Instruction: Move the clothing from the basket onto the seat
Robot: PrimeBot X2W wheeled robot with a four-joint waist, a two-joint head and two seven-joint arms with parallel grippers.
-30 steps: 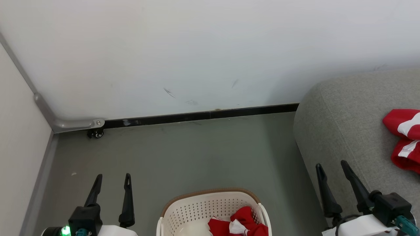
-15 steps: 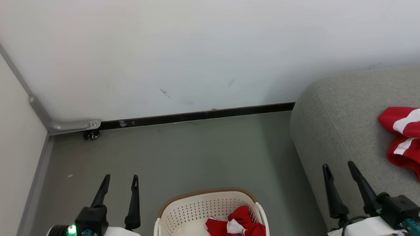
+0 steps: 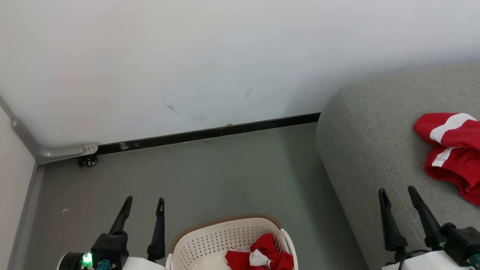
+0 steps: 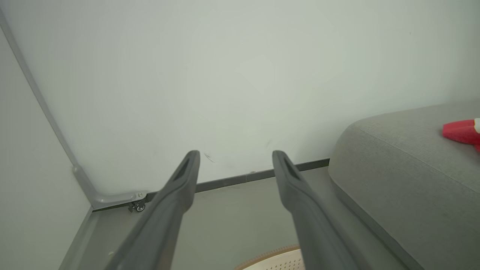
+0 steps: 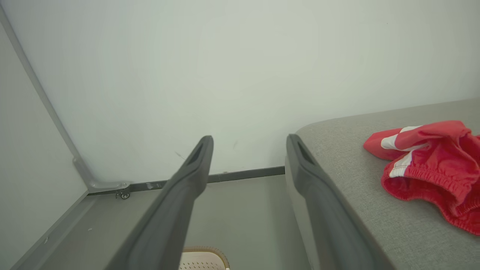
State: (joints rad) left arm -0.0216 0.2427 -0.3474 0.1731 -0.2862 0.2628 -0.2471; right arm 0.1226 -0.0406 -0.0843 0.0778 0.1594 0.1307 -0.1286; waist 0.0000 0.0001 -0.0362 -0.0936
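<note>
Done: red white-striped garment (image 3: 461, 161) on grey woven sofa (image 3: 360, 150), right of right fingers (image 3: 390, 225).
Remaining: red clothing (image 3: 275, 258) in cream perforated basket (image 3: 210, 243).
Fingers: left fingers (image 3: 159, 228) and right fingers wide, empty.

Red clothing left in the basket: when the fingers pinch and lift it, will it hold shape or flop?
Likely floppy: the clothing lies crumpled in folds in the basket. Probably light and thin: the red piece on the seat slumps in soft wrinkles. It may trail and catch on the basket when lifted.
</note>
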